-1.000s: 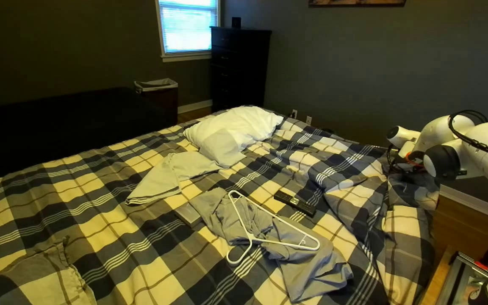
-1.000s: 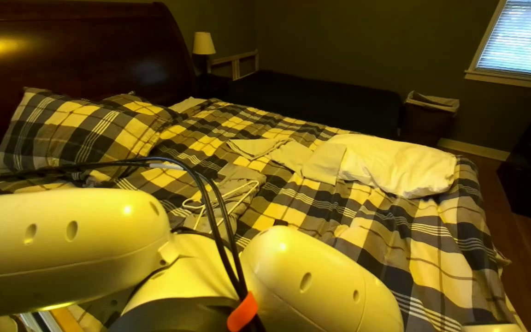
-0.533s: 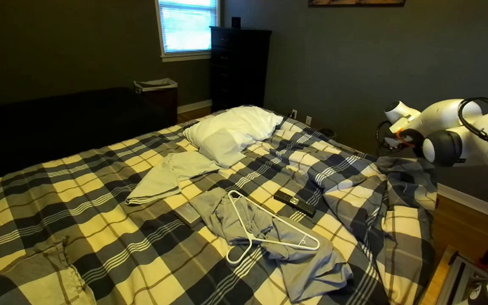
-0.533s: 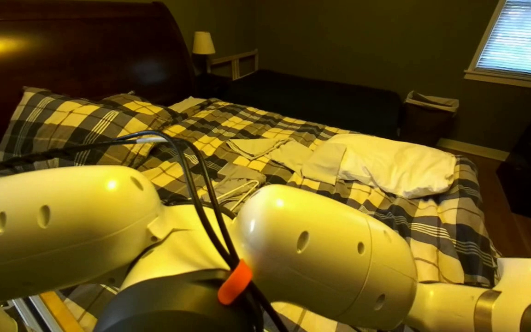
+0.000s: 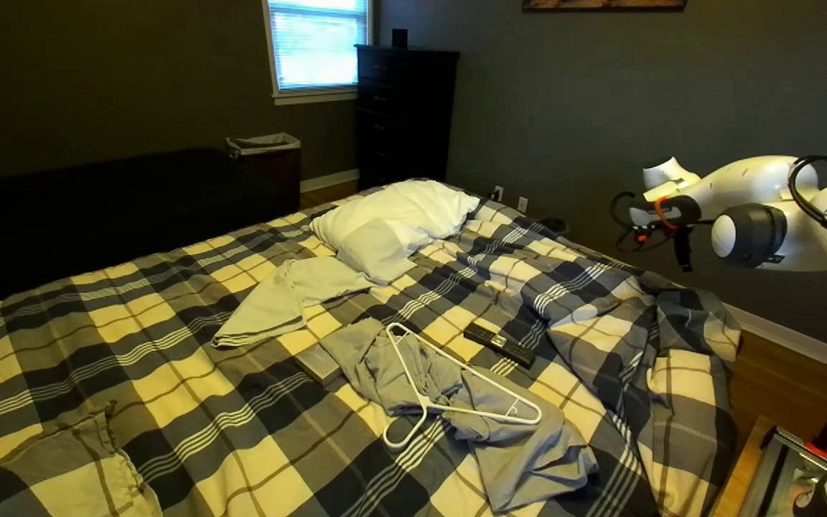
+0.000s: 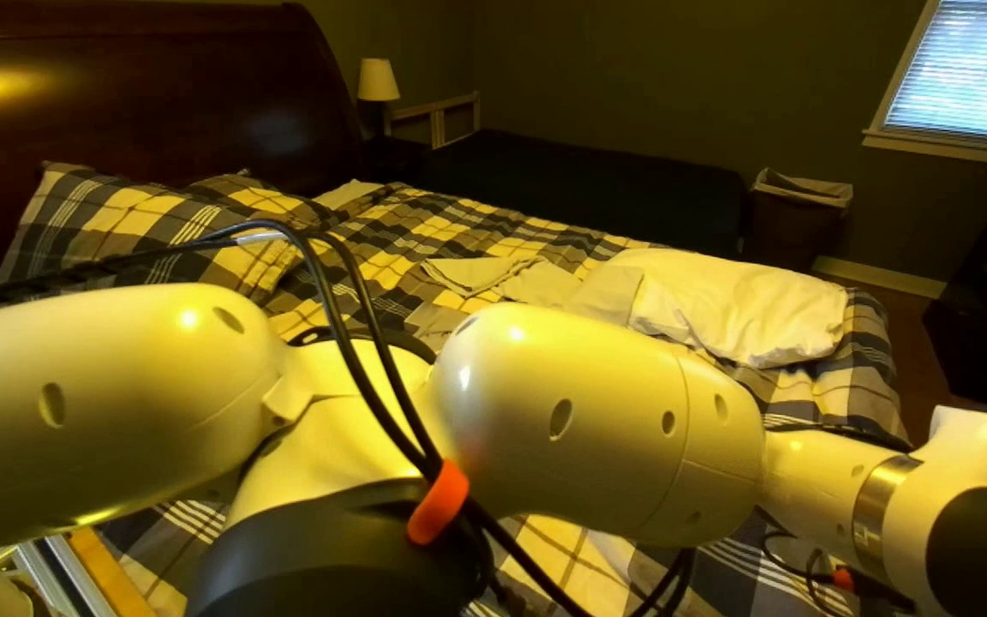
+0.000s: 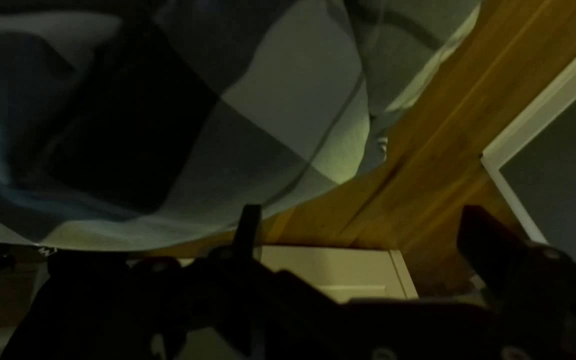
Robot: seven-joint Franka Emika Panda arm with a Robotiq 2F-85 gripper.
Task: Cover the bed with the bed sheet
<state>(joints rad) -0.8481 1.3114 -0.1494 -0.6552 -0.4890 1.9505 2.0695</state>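
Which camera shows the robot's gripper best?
The wrist view! The gripper is close up, its two dark fingers wide apart with brown floor seen between them. In an exterior view, it's small and hard to make out at the end of the white arm. Elsewhere, the arm shows, but I can't make out the gripper.

White hanger (image 5: 425, 403) across grey cloth (image 5: 439, 378) (black remote (image 5: 500, 345) near); dark dresser (image 5: 406, 115) beside window (image 5: 320, 47).
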